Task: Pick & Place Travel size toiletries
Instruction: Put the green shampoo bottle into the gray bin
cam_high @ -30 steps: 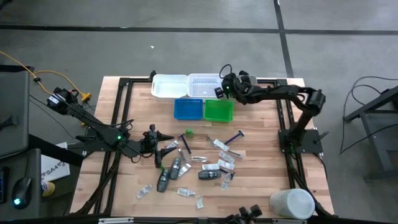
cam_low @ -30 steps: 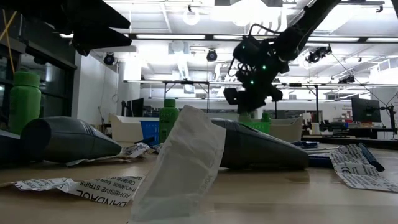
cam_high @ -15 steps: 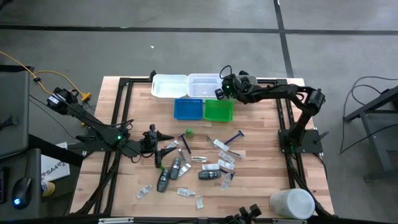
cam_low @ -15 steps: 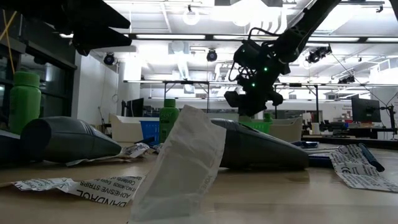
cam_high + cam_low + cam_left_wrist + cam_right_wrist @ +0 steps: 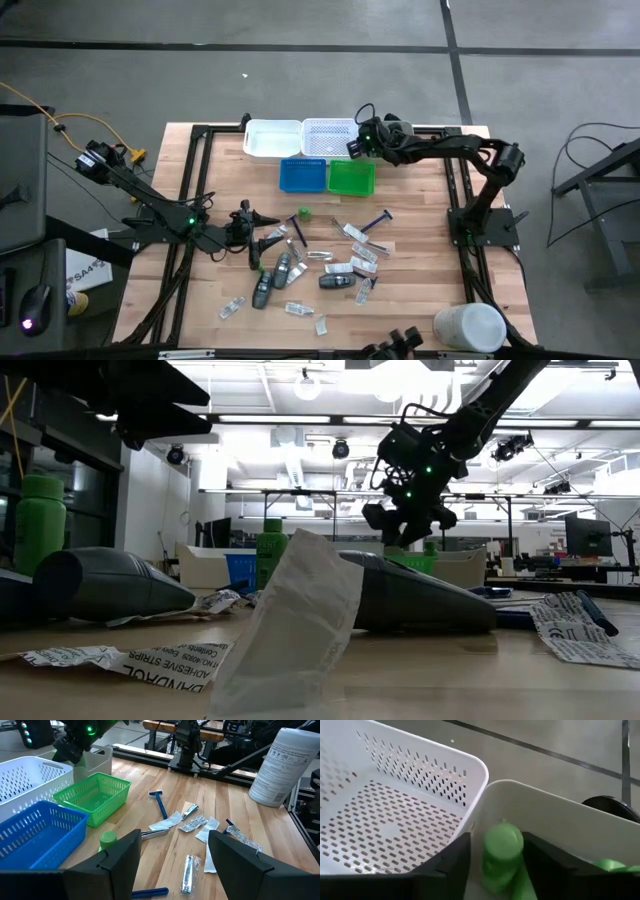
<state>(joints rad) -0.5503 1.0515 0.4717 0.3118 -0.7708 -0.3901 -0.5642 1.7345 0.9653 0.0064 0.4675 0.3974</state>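
Wooden tabletop (image 5: 410,260) under bright workshop lights, and the action sits up at twelve o'clock: the right gripper (image 5: 353,147) hangs over the far row of bins, just past the perforated white basket (image 5: 327,137). From its wrist, a small green bottle (image 5: 501,854) stands between the two dark fingers (image 5: 442,870) above a plain white bin (image 5: 555,827), with more green showing down in that bin; the fingers sit either side of the bottle, though I cannot tell whether they are pinching it or standing clear. In front of that row lie the blue basket (image 5: 302,174) and green basket (image 5: 351,177). Over at nine o'clock the left gripper (image 5: 262,232) waits high above the tabletop, fingers spread with nothing between them. Scattered toiletries (image 5: 318,265) fill the middle towards six o'clock: dark grey oblong pieces, flat packets, a blue razor (image 5: 160,803) and a green cap (image 5: 107,838). One big white canister (image 5: 469,326) stands at five o'clock.
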